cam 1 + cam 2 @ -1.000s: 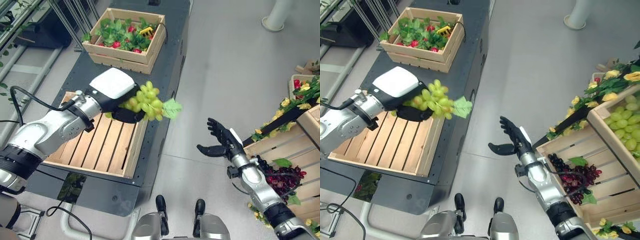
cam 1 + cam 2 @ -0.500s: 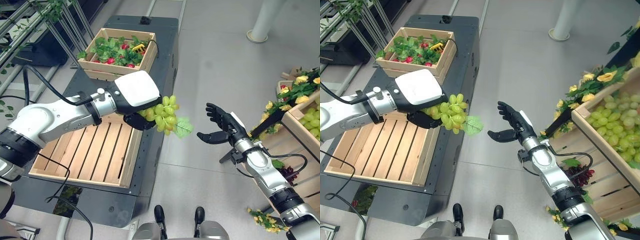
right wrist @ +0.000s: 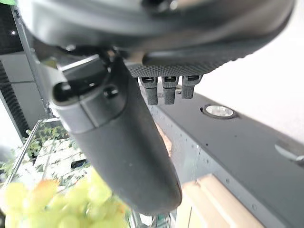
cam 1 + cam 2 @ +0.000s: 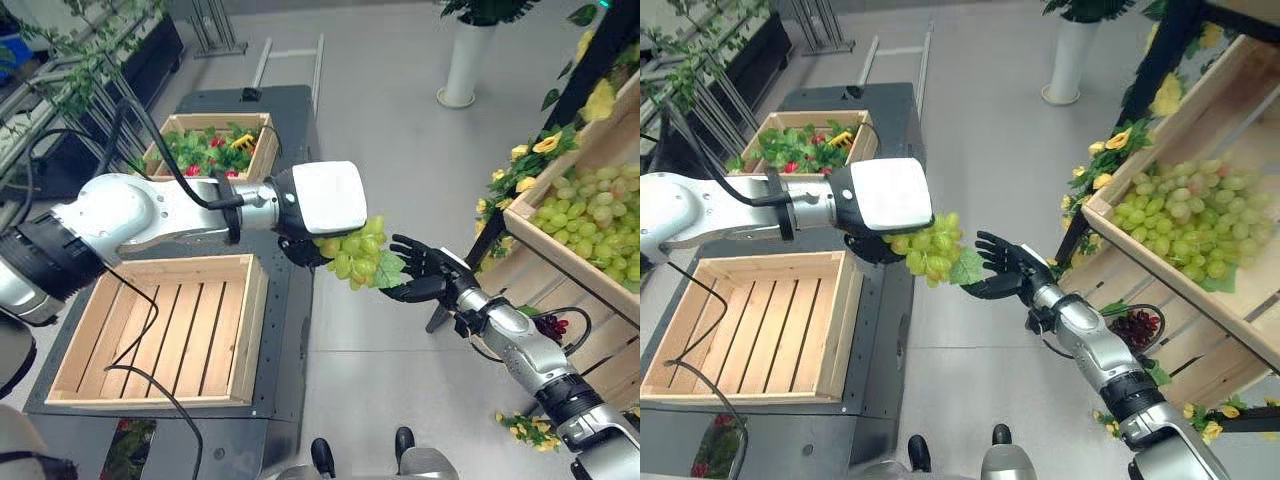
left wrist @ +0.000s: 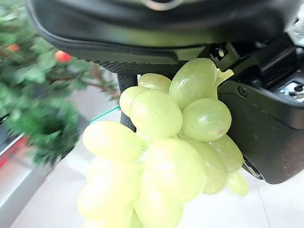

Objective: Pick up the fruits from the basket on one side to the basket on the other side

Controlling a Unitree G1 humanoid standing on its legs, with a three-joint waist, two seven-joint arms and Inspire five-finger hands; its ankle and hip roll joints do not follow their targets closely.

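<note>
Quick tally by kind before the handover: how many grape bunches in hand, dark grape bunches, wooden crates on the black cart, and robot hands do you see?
Green grape bunch held in a hand: 1, the green grape bunch in the left hand
Dark grape bunch: 1, the dark grape bunch
Wooden crates on the black cart: 2, the empty crate and the leafy crate
Robot hands: 2, with the right hand
Total: 6

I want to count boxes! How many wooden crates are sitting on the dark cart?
2. An empty slatted crate sits at the near end of the dark cart; a smaller crate of leafy greens and red fruit sits at the far end. More wooden crates stand off the cart.
</note>
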